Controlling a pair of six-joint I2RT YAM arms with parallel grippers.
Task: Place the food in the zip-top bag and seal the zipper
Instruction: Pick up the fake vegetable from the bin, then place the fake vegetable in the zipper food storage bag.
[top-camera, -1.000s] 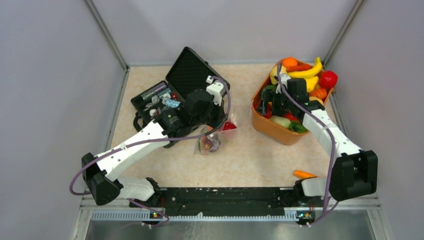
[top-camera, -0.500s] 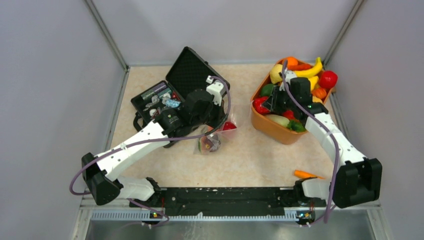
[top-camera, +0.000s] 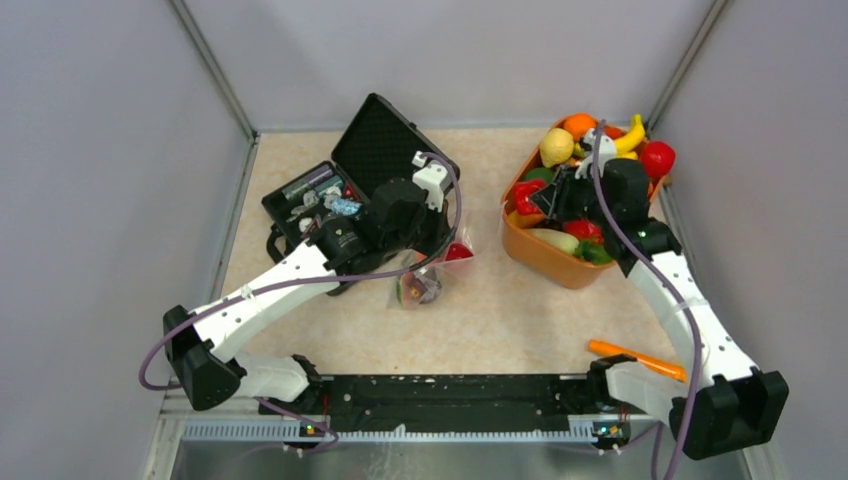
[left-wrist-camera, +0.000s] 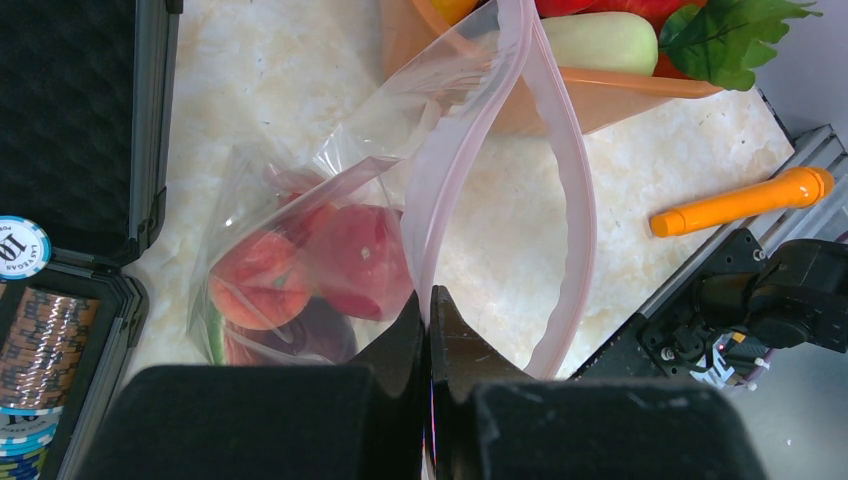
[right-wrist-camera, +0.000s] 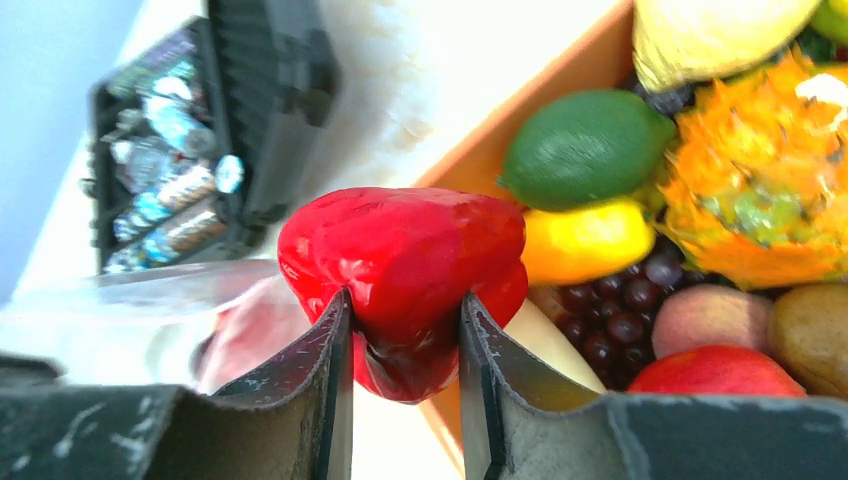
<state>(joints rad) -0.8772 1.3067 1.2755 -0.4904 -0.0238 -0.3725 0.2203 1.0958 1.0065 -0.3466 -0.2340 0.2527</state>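
You're risking dropping the red toy pepper (right-wrist-camera: 400, 250), R hand (right-wrist-camera: 405, 300) clamping just its narrow end, while L hand (left-wrist-camera: 430, 310) is pinching the zip-top bag (left-wrist-camera: 330, 200) rim.

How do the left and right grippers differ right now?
The left gripper is pinched fully shut on the thin mouth edge of the zip-top bag; the right gripper clamps a bulky red food piece, jaws apart around it. The left gripper sits beside the black case; the right gripper hangs over the orange bowl. Shared: each holds something.
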